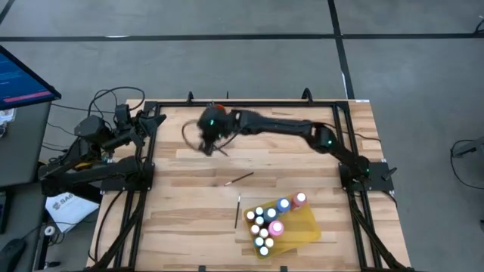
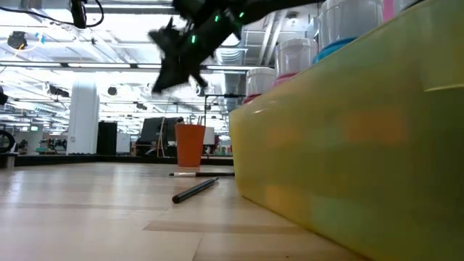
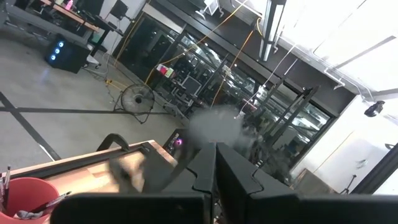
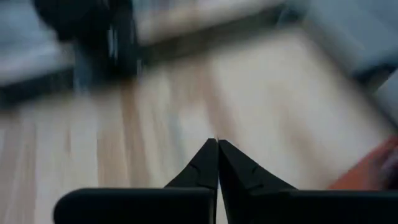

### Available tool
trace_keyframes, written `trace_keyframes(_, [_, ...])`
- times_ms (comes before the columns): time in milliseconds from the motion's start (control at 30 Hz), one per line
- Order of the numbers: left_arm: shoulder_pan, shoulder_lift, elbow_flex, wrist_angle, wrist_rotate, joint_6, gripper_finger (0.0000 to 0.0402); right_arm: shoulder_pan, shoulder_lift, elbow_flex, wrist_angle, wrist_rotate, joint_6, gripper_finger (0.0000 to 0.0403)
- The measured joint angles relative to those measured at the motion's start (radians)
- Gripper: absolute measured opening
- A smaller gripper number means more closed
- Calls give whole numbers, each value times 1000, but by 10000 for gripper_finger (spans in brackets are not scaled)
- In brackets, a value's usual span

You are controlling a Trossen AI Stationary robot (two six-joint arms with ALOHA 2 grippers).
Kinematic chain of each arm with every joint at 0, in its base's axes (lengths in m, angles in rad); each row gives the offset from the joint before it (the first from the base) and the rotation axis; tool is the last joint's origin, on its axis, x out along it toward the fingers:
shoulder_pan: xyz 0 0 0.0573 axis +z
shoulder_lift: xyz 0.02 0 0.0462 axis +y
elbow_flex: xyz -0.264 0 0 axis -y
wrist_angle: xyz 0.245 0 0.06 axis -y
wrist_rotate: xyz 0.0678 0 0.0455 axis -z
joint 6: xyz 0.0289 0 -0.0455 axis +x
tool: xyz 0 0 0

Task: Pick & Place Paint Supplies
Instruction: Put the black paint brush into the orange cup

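Observation:
My right gripper [image 1: 207, 143] [image 4: 217, 144] hovers shut, motion-blurred, over the far-left part of the table, above the small orange cup [image 2: 190, 145] [image 3: 25, 196]. I see nothing between its fingers. Thin paintbrushes stick out of the cup. Two dark paintbrushes [image 1: 242, 178] [image 1: 237, 211] lie flat on the wood; the low view shows one [image 2: 196, 189] in front of the cup. Several white-capped paint bottles [image 1: 266, 223] stand in the yellow tray [image 1: 306, 227]. My left gripper [image 3: 216, 180] is shut and raised at the left edge.
The yellow tray's wall [image 2: 348, 138] fills the right of the low view, with bottles [image 2: 293, 54] showing above it. Black frame rails [image 1: 227, 103] run along the table's far, left and right sides. Paintbrushes lie on the wood between the cup and the tray.

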Motion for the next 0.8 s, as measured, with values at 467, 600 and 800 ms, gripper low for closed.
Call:
trace_keyframes(467, [0, 0, 0, 0, 0, 0, 3, -140, -73, -20, 514, 58, -161, 0])
trace_keyframes(600, [0, 0, 0, 0, 0, 0, 3, -152, -61, -65, 633, 49, -153, 0])
trace_keyframes(800, [0, 0, 0, 0, 0, 28, 3, -197, -80, -137, 884, -63, -65, 0])
